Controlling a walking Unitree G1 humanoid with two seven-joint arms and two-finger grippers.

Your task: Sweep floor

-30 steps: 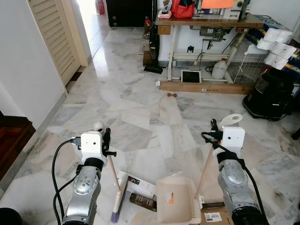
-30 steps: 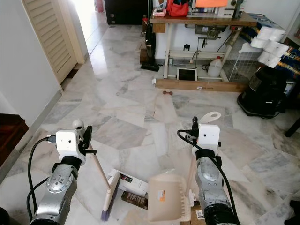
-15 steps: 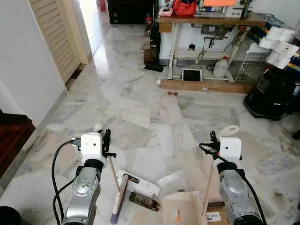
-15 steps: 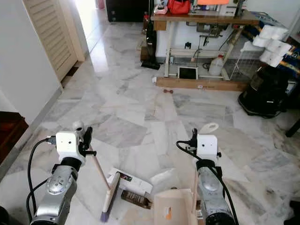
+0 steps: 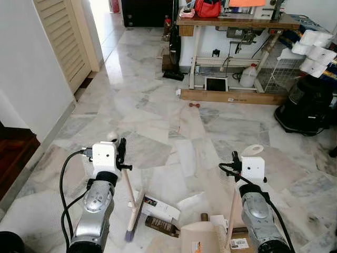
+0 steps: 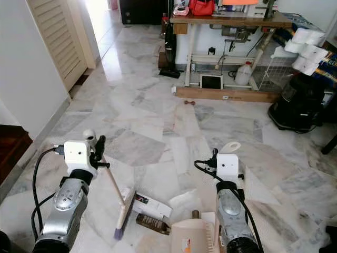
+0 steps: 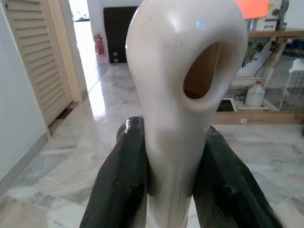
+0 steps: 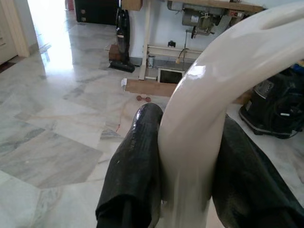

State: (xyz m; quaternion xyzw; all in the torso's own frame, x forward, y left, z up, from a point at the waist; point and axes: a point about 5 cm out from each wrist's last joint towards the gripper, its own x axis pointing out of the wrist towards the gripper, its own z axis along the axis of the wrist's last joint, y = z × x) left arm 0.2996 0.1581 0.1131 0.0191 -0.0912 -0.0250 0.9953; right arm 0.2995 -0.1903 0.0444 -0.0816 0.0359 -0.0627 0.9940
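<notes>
the broom [image 5: 131, 211] slants down from the left tool [image 7: 166, 190], whose 2 black fingers [image 7: 123, 190] are pressed onto its cream handle just under the hanging loop; its purple-tipped bristle head rests on the marble floor [image 5: 158, 121] beside a white printed carton [image 5: 158, 206]. the right tool [image 8: 185, 190] pinches the pale wooden handle of the dustpan [image 5: 202, 238] the same way, fingers tight on either side of the glossy curved grip, with the beige pan sitting low at the robot's feet, comb teeth along 1 edge.

the litter is not yet gathered, so the sweep looks to be at an early stage: the carton, a dark brown wrapper [image 5: 160, 225] just in front of it, a crumpled clear film [image 5: 192, 202] and a small brown cylinder [image 5: 204, 216] at the pan's rim all lie on the floor between broom and pan. a small reddish object [image 5: 193, 105] sits well apart, near a wooden plank under the table [image 5: 237, 21]. by this reading, all of it is left to push in.

the floor is polished grey-and-white marble, hard and slick, so flat packaging should slide readily; the thin film may catch or flutter.
</notes>
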